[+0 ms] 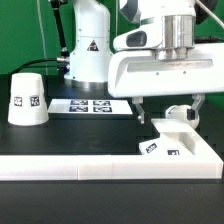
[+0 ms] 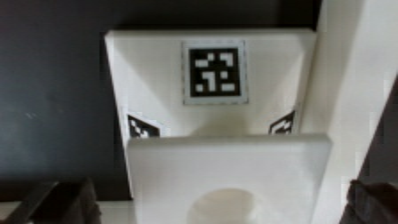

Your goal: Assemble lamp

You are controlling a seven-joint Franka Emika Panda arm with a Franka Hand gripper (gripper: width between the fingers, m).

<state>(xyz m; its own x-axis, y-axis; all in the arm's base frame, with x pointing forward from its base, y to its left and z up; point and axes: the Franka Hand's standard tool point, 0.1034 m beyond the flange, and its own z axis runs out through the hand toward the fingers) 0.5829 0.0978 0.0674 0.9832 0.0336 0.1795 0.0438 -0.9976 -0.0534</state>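
Note:
The lamp base (image 2: pixel 214 110) is a white block with black-and-white tags; it lies at the exterior view's right (image 1: pixel 178 146), against the white corner rail. Its raised block (image 2: pixel 228 165) carries a round form (image 2: pixel 231 205), and I cannot tell whether that is a socket or the bulb's top. In the exterior view the round white bulb (image 1: pixel 180 113) shows just over the base. My gripper (image 1: pixel 170 112) hangs right above it, open. Its dark fingers (image 2: pixel 54 205) stand wide apart on both sides of the raised block, touching nothing. The cone shade (image 1: pixel 27 100) stands at the exterior view's left.
The marker board (image 1: pixel 90 104) lies behind the middle of the black table. The white robot pedestal (image 1: pixel 88 45) stands behind it. A white rail (image 1: pixel 100 170) runs along the table's front and turns up beside the base (image 2: pixel 356 90).

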